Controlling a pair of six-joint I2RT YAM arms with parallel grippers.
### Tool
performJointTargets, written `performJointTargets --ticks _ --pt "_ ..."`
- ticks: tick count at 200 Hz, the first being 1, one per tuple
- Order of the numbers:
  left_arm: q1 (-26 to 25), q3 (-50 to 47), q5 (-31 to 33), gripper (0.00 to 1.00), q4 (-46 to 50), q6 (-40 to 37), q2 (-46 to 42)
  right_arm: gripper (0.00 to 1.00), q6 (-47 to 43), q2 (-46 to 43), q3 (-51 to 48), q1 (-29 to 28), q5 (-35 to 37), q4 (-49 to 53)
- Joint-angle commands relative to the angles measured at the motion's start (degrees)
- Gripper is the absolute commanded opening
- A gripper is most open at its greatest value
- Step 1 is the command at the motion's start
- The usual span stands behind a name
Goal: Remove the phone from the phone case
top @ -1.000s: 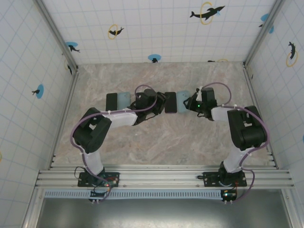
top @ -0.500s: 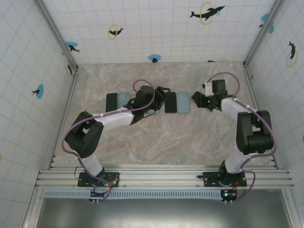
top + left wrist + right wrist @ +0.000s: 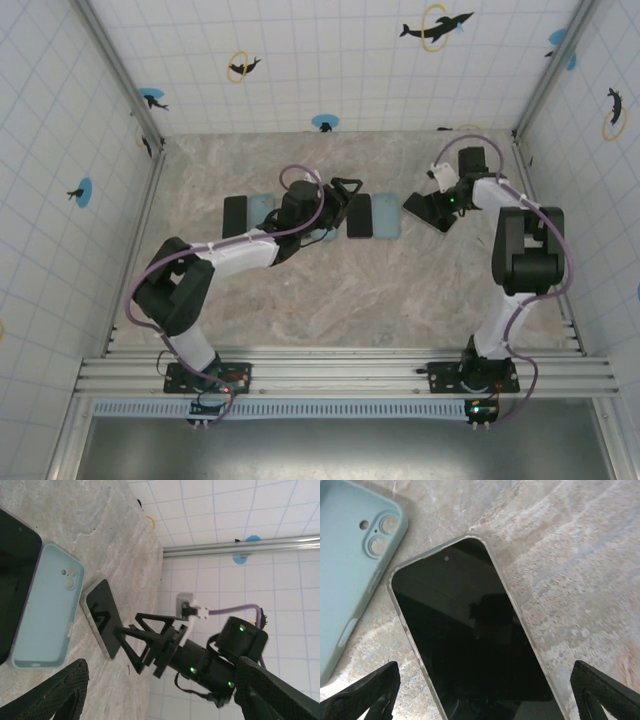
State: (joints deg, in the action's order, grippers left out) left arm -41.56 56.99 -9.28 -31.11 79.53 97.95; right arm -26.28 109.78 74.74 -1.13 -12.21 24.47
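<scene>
The phone [image 3: 470,645] lies flat and screen up in the far right part of the table [image 3: 330,300], just beside a blue case [image 3: 350,570]. The right wrist view gives it best. It shows a black screen with a thin greyish rim all round. The long axis slants from the upper left of that frame to the lower right. The end with the small camera dot points toward the blue case's lens holes, with a narrow strip of table between the two. Whether the rim is a case I cannot tell. The right gripper [image 3: 485,680] hangs over the phone's other end, its fingers wide apart at the frame's bottom corners, holding nothing.

The left wrist view looks along the table instead. A second phone [image 3: 15,580] lies against one long side of the blue case, and the phone lies past the other. The right gripper hangs spread over the phone's far end, and whether a fingertip touches the glass cannot be told. The left gripper [image 3: 161,670] is also wide, with nothing between its fingers.

From above, the right gripper covers only part of the phone, so its slant from upper left to lower right can be read there. That view adds that the second phone and the blue case lie side by side, their long axes running near to far. The left gripper sits just left of them. Nearer the left edge lie a third phone [image 3: 235,213] and a second blue case [image 3: 262,210], also side by side.
</scene>
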Motion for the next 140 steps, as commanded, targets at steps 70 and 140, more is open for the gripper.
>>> performJointTargets --ticks 70,140 --pt "0.4 -3.0 -3.4 0.78 -3.6 -0.6 -2.3 0.94 -14.8 7.7 7.6 0.2 -1.0 12.2" --pt "0.4 -3.5 -4.3 0.78 -4.1 -0.5 -1.9 0.93 -17.8 10.3 7.7 -0.1 0.0 13.5"
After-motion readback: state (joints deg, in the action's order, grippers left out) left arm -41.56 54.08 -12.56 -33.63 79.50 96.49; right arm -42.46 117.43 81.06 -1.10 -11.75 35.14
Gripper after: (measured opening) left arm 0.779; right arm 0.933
